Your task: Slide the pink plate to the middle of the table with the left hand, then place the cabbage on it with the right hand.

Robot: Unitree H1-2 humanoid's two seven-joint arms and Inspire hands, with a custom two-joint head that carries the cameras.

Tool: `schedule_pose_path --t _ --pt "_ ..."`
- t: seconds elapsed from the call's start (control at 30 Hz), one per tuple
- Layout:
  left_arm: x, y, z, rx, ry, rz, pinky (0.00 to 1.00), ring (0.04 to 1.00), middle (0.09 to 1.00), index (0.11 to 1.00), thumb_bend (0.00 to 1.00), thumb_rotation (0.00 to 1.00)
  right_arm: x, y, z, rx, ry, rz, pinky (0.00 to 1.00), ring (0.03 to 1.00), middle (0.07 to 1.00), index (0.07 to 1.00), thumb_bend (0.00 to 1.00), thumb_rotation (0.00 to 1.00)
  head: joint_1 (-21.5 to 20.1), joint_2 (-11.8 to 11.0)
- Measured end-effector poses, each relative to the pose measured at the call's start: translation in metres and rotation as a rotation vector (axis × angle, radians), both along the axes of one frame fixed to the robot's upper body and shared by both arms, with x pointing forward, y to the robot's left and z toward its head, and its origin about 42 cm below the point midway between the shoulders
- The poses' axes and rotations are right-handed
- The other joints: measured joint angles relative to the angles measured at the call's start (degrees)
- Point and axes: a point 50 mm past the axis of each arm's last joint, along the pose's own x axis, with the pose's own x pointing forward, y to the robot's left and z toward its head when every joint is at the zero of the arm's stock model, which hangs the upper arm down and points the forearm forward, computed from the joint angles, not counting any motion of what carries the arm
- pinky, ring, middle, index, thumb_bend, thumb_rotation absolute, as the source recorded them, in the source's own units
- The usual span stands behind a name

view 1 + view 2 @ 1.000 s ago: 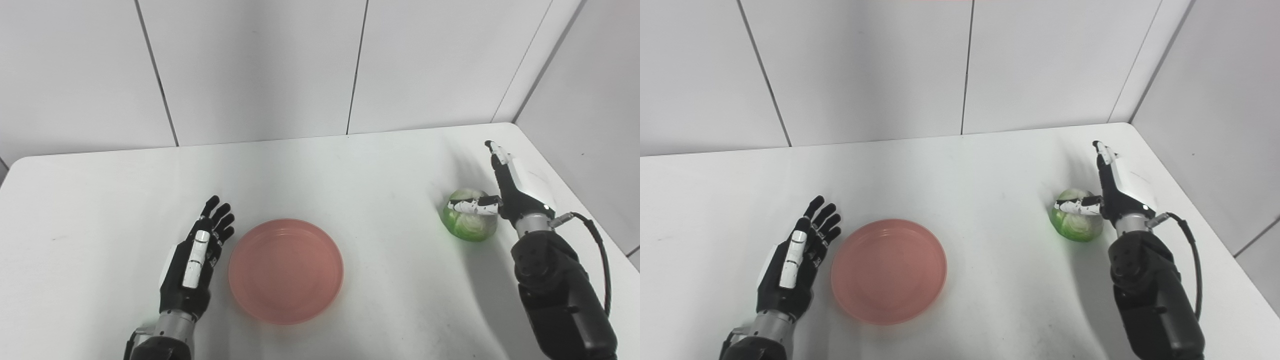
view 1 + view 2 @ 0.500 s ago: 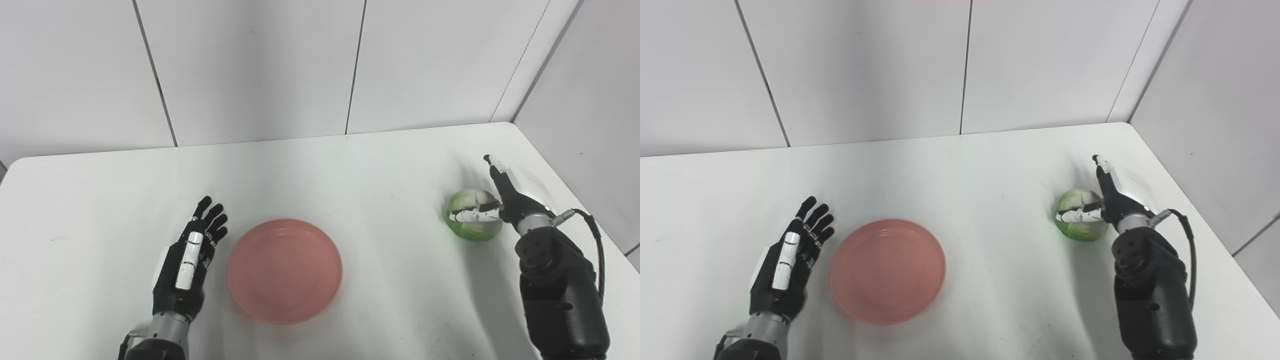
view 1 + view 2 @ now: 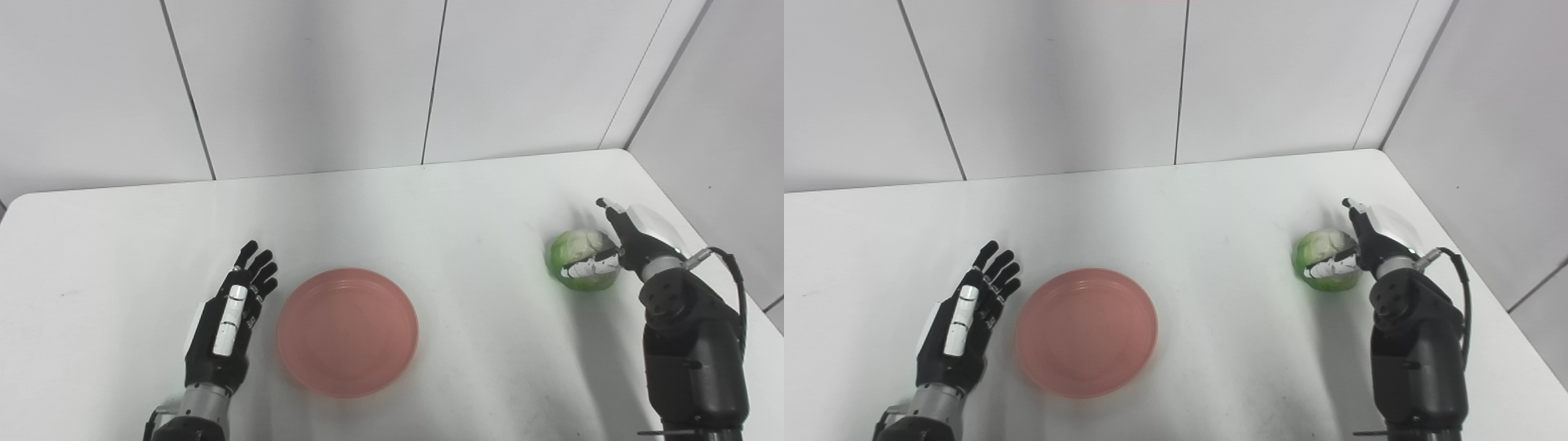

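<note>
The pink plate (image 3: pixel 348 331) sits low centre, ready; the left hand (image 3: pixel 229 318) rests beside it, fingers spread, holding nothing; at right the right hand (image 3: pixel 615 248) cups the cabbage (image 3: pixel 579 257), grip not closed.

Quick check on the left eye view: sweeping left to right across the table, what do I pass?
left hand → pink plate → cabbage → right hand, which sits against the cabbage's right side with its thumb across the front.
</note>
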Motion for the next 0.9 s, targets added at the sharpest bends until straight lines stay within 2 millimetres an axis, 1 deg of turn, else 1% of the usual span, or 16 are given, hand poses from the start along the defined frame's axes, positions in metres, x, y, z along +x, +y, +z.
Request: schedule_pose_path --t 0.07,0.17,0.23,0.27,0.3,0.37,0.4,0.43,0.47,0.5,0.53,0.6,0.63,0.67,0.77,0.9 --pt "0.0 0.0 0.0 0.0 0.0 -0.001 0.93 0.922 0.919 0.914 0.65 0.79 0.0 0.001 -0.001 0.007 0.007 0.002 0.69 0.846 0.928 0.896 0.93 0.15 0.0 0.0" --pt "0.0 0.0 0.0 0.0 -0.001 -0.002 0.92 0.921 0.917 0.912 0.65 0.79 0.001 0.003 -0.002 0.01 0.011 0.01 0.7 0.832 0.886 0.862 0.91 0.11 0.0 0.2" --pt "0.0 0.0 0.0 0.0 -0.001 -0.002 0.92 0.92 0.917 0.912 0.65 0.79 0.002 0.005 -0.003 0.011 0.013 0.018 0.69 0.827 0.876 0.855 0.91 0.1 0.0 0.2" --pt "0.0 0.0 0.0 0.0 -0.001 -0.002 0.92 0.92 0.916 0.911 0.65 0.79 0.002 0.006 -0.003 0.016 0.012 0.023 0.69 0.797 0.839 0.836 0.89 0.09 0.0 0.2" --pt "0.0 0.0 0.0 0.0 -0.001 -0.002 0.92 0.919 0.916 0.911 0.65 0.79 0.002 0.006 -0.003 0.023 0.01 0.028 0.69 0.787 0.826 0.83 0.89 0.08 0.1 0.3" --pt "0.0 0.0 0.0 0.0 -0.001 -0.002 0.92 0.919 0.916 0.911 0.65 0.79 0.003 0.007 -0.004 0.034 0.008 0.036 0.67 0.737 0.78 0.802 0.88 0.06 0.2 0.4" --pt "0.0 0.0 0.0 -0.001 -0.001 -0.002 0.92 0.917 0.914 0.91 0.65 0.79 0.004 0.007 -0.005 0.034 0.007 0.036 0.63 0.7 0.75 0.779 0.87 0.05 0.3 0.4" --pt "0.0 0.0 0.0 -0.001 -0.001 -0.002 0.92 0.916 0.914 0.91 0.65 0.79 0.005 0.006 -0.007 0.042 0.006 0.037 0.62 0.696 0.748 0.777 0.87 0.05 0.3 0.4" --pt "0.0 0.0 0.0 -0.001 -0.001 -0.002 0.92 0.918 0.915 0.911 0.65 0.79 0.005 0.005 -0.008 0.047 0.003 0.036 0.58 0.657 0.716 0.76 0.86 0.03 0.3 0.4" --pt "0.0 0.0 0.0 -0.001 -0.001 -0.002 0.92 0.918 0.916 0.912 0.65 0.79 0.005 0.005 -0.008 0.049 -0.003 0.034 0.56 0.647 0.708 0.756 0.86 0.03 0.4 0.5" --pt "0.0 0.0 0.0 -0.001 -0.001 -0.003 0.92 0.92 0.917 0.912 0.65 0.79 0.005 0.005 -0.008 0.048 -0.012 0.031 0.42 0.51 0.577 0.728 0.69 0.01 0.4 0.5" --pt "0.0 0.0 0.0 0.0 -0.001 -0.004 0.92 0.918 0.916 0.91 0.65 0.8 0.006 0.004 -0.008 0.048 -0.028 0.025 0.33 0.417 0.499 0.682 0.59 0.0 0.4 0.5" --pt "0.0 0.0 0.0 0.0 -0.001 -0.004 0.92 0.917 0.915 0.91 0.65 0.8 0.006 0.004 -0.008 0.047 -0.039 0.021 0.33 0.412 0.483 0.648 0.57 0.0 0.4 0.6" --pt "0.0 0.0 0.0 0.0 -0.001 -0.004 0.92 0.915 0.913 0.909 0.65 0.79 0.006 0.004 -0.008 0.049 -0.053 0.018 0.33 0.411 0.449 0.574 0.54 0.0 0.4 0.6" --pt "0.0 0.0 0.0 0.0 -0.001 -0.004 0.92 0.914 0.914 0.909 0.65 0.79 0.007 0.004 -0.009 0.042 -0.071 0.005 0.33 0.404 0.432 0.542 0.52 0.0 0.5 0.6" --pt "0.0 0.0 0.0 0.0 -0.001 -0.004 0.93 0.915 0.914 0.907 0.66 0.79 0.009 0.006 -0.012 0.036 -0.092 0.006 0.32 0.411 0.443 0.513 0.53 0.0 0.5 0.6"
